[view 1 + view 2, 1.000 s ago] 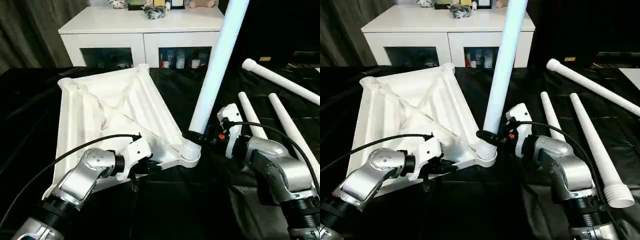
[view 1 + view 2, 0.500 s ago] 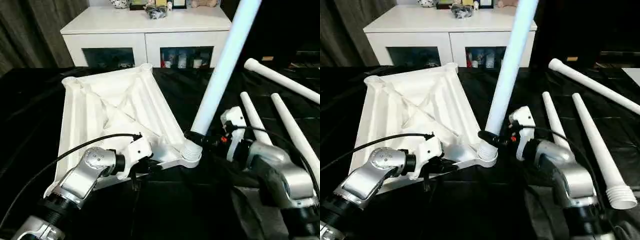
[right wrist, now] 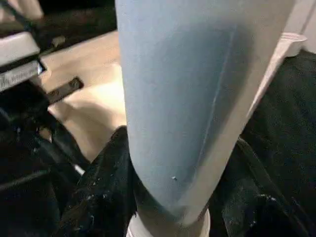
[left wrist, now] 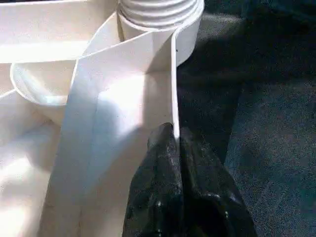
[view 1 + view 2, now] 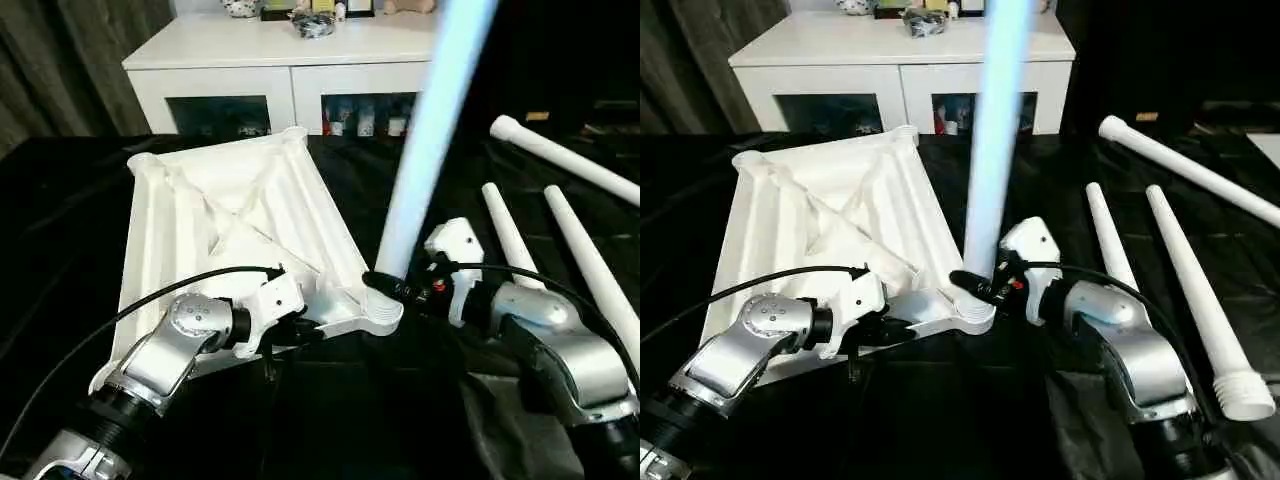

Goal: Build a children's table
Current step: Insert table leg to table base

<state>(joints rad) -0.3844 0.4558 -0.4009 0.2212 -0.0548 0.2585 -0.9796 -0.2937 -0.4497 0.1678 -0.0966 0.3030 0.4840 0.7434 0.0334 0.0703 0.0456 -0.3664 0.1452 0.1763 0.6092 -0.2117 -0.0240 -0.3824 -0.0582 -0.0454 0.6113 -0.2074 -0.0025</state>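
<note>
From the head views, the table top [image 5: 230, 230] lies underside up on the black surface [image 5: 330, 420]. The left hand [image 5: 300, 330] grips its near edge. The right hand [image 5: 975, 285] clasps an upright leg [image 5: 995, 130] just above the near corner socket [image 5: 965, 310]; three legs [image 5: 1180, 260] lie to the right.

In the left wrist view, the fingers [image 4: 163, 187] pinch the thin rim, nearly closed.

In the right wrist view, the fingers [image 3: 106, 197] are closed on either side of the leg.
</note>
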